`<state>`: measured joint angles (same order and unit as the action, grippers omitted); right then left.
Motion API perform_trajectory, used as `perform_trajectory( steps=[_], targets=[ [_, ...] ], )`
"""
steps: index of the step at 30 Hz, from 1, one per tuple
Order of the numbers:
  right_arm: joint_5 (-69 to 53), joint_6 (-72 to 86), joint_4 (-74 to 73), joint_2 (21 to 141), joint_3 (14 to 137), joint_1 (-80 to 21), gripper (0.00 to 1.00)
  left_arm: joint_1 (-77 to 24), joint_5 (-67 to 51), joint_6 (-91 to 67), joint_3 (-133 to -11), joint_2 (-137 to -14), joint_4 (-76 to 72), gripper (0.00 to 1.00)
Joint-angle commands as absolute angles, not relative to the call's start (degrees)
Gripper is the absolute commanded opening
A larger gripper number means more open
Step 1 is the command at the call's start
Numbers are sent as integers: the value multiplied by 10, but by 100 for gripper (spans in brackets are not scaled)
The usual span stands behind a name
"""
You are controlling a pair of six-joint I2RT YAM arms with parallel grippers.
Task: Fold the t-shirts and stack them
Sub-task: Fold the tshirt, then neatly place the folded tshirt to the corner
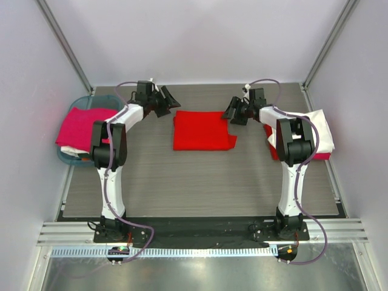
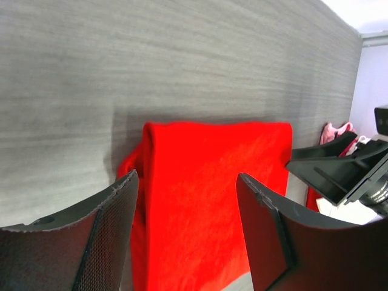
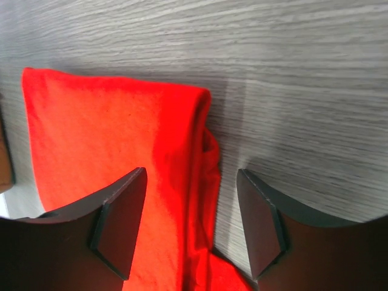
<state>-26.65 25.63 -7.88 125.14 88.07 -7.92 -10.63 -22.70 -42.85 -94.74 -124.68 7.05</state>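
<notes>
I had both arms out over the counter (image 1: 200, 182), where the folded red t-shirt (image 1: 202, 130) lay flat at its middle. The left fingers (image 1: 167, 102) hung spread wide by the shirt's far-left corner, gripping nothing. The right fingers (image 1: 233, 110), parted as wide, hung empty by its far-right corner. A magenta t-shirt (image 1: 82, 124) lay across the teal basket (image 1: 68, 156) at left, and a white t-shirt (image 1: 320, 127) topped the pile at right.

The table (image 1: 200, 182) has a grey wood-grain top and is enclosed on three sides by plain pale walls (image 1: 200, 36). Metal posts (image 1: 65, 45) rise at the rear corners. Lighting is even and diffuse.
</notes>
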Motion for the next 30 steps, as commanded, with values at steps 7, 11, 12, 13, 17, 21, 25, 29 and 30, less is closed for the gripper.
perform_trajectory(
  steps=[7,11,12,13,17,21,25,29,30],
  targets=[
    [-272,271,-60,1245,875,-81,59,-121,-226,-435,-897,-1230,58,65],
    [-274,281,-55,1260,884,-82,55,-121,-221,-441,-906,-1246,59,62],
    [-275,282,-55,1263,885,-81,54,-121,-220,-442,-908,-1251,59,61],
    [-274,285,-55,1264,885,-83,54,-121,-216,-442,-910,-1253,60,61],
    [-279,289,-55,1274,890,-85,51,-121,-219,-445,-923,-1266,76,56],
    [-277,286,-54,1274,889,-85,51,-122,-178,-438,-898,-1249,83,57],
    [-275,288,-54,1277,892,-86,49,-124,-166,-433,-888,-1238,83,61],
    [-276,290,-55,1281,899,-87,45,-126,-185,-446,-907,-1268,80,59],
    [-272,290,-55,1281,901,-88,45,-127,-185,-447,-911,-1273,80,59]
  ],
)
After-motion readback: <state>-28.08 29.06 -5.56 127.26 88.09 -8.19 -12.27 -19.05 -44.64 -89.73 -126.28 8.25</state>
